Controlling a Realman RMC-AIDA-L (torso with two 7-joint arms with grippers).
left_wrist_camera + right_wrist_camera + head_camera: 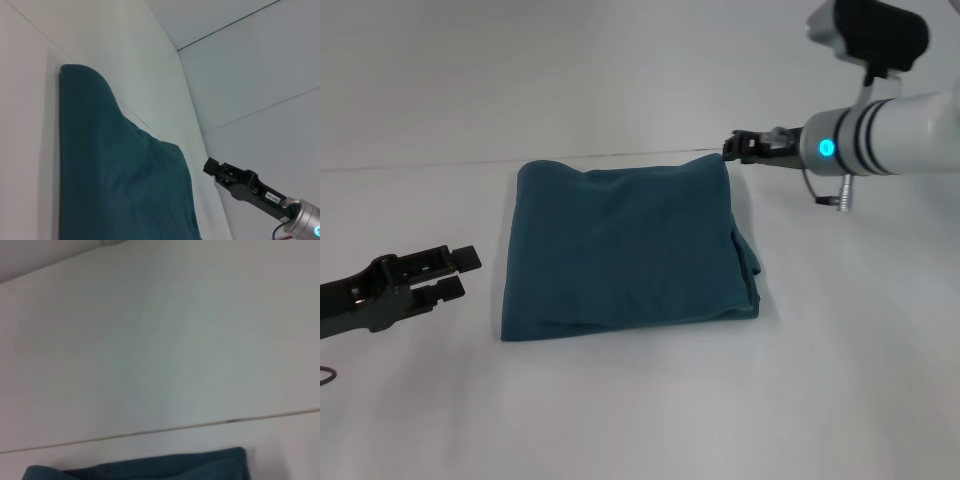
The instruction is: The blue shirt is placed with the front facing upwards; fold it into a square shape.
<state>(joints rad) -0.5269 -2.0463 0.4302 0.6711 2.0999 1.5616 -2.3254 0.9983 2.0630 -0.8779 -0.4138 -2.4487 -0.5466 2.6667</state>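
Note:
The blue shirt (620, 245) lies folded into a rough square in the middle of the white table, with no lettering showing. Its right edge has loose layers sticking out. My right gripper (732, 146) hovers at the shirt's far right corner, nearly closed and holding nothing. The left wrist view shows that gripper (210, 166) just clear of the shirt (115, 170). My left gripper (460, 272) is open and empty, a short way off the shirt's left edge near the front. The right wrist view shows only a strip of the shirt (165, 467).
The white table (640, 410) runs back past a seam in its top behind the shirt. A small dark cable loop (326, 376) shows at the left edge.

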